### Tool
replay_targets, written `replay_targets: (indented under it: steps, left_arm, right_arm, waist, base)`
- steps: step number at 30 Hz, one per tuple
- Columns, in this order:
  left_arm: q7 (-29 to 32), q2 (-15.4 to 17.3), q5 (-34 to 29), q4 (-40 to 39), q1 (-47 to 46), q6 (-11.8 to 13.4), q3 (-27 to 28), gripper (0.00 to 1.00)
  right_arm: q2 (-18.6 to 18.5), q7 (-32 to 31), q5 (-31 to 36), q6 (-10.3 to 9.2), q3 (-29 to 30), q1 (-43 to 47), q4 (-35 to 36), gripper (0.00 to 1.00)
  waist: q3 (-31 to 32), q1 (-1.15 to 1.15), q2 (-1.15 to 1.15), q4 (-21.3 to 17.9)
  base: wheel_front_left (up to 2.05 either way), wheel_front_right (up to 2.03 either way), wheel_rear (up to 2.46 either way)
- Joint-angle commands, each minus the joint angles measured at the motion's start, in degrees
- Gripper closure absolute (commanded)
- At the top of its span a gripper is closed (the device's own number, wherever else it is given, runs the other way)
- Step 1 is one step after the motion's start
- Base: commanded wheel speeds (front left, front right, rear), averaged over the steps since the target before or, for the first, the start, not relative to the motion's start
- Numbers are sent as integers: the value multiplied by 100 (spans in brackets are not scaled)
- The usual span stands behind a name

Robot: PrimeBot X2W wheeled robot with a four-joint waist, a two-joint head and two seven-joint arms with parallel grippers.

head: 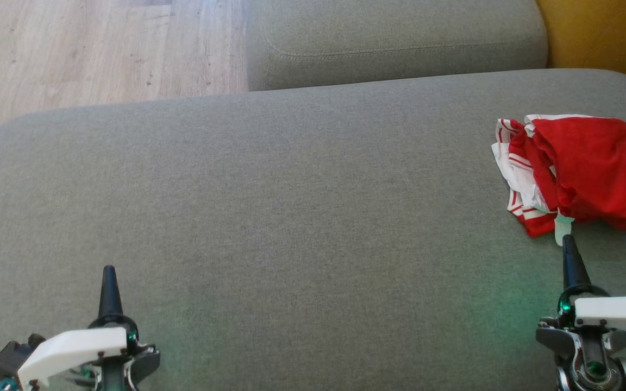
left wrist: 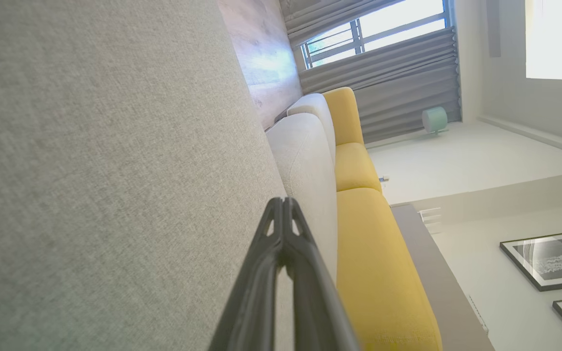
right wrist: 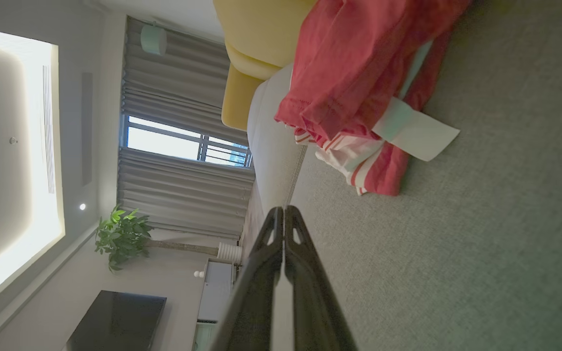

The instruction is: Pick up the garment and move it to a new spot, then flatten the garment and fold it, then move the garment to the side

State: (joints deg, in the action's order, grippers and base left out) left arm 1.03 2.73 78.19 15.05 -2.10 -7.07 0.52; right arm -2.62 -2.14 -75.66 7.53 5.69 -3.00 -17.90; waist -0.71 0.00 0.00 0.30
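On the grey seat cushion [head: 291,190], far to your right in the head view, lies the garment [head: 595,163]: a red piece with red-and-white striped trim along its left side, bunched and crumpled rather than flat. A pale tag [head: 563,229] sticks out of its near edge, toward the robot.

Your right gripper [head: 569,241] has its two dark fingers pressed together and holds nothing. Its tip points at the tag and stands just beside it. From the head view you cannot tell whether the two touch. The right wrist view shows the tag lying ahead of the closed tip and apart from it, with the red folds heaped beyond.

Your left gripper [head: 110,271] sits at the lower left, fingers likewise pressed together and empty, over bare cushion and well apart from the garment. In the left wrist view its joined tip stands against the grey fabric.

Behind the seat you see a grey back cushion [head: 394,43], wooden floor [head: 101,49] at the upper left, and yellow upholstery [head: 601,32] at the upper right.
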Motion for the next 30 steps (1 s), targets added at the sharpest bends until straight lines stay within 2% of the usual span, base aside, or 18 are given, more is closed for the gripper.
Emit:
replay_targets:
  steps: [1, 25, 30]
  left_arm:
    - [56, 81, 126, -149, -325, -24, 227, 100]
    - [472, 81, 1461, -102, -401, -42, 509, 100]
    - [480, 76, 1467, -102, -402, -42, 517, 100]
  right_arm:
    - [-22, -47, -150, -3, -75, -298, 236, 100]
    - [-26, -432, -1639, -4, 83, -318, 387, 100]
    - [-26, -435, -1651, -4, 84, -318, 388, 100]
  waist:
    - [2, 0, 0, -1]
    - [53, 0, 0, -29]
    - [53, 0, 0, -30]
  base:
    - [0, 0, 0]
    - [0, 0, 0]
    - [0, 0, 0]
